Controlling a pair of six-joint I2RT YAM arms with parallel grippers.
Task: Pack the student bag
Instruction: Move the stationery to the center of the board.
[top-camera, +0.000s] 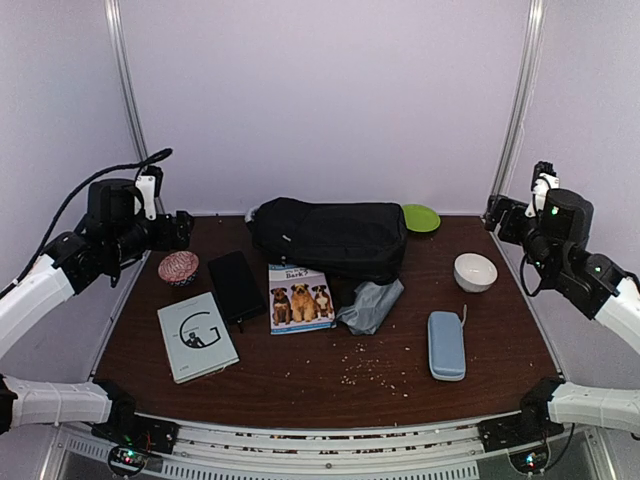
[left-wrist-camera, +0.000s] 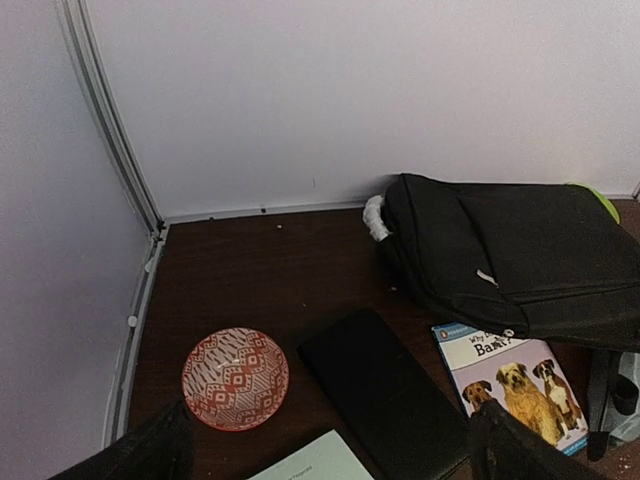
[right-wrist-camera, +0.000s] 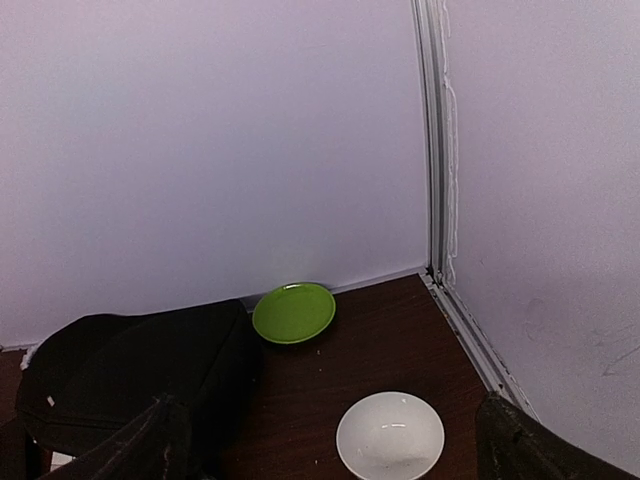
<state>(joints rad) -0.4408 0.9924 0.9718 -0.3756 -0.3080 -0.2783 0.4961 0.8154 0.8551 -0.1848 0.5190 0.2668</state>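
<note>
The student bag (top-camera: 330, 238) is lying flat along the far edge of the bench (top-camera: 300, 385), pretty much in the middle, and as far as I can see the zips look closed. At its right end, near the far right corner, there's a green plate (top-camera: 421, 217) just beside it. Right up against the bag's near side you've got a dog book (top-camera: 299, 298) and a crumpled grey cloth thing (top-camera: 370, 305).

Left of the dog book is a black notebook (top-camera: 236, 286). Next comes a red patterned bowl (top-camera: 178, 267) close to the left edge, and a grey book with a big G (top-camera: 197, 336) nearer the front. Over toward the right edge there's a white bowl (top-camera: 475, 271), and a light-blue pencil case (top-camera: 446, 345) sits nearer than that. Crumbs are scattered mid-bench toward the near edge.

The left gripper (left-wrist-camera: 330, 415) hangs above the far left corner with its fingers wide apart, holding nothing. The right gripper (right-wrist-camera: 328, 405) is the same over the far right corner, spread wide and empty.
</note>
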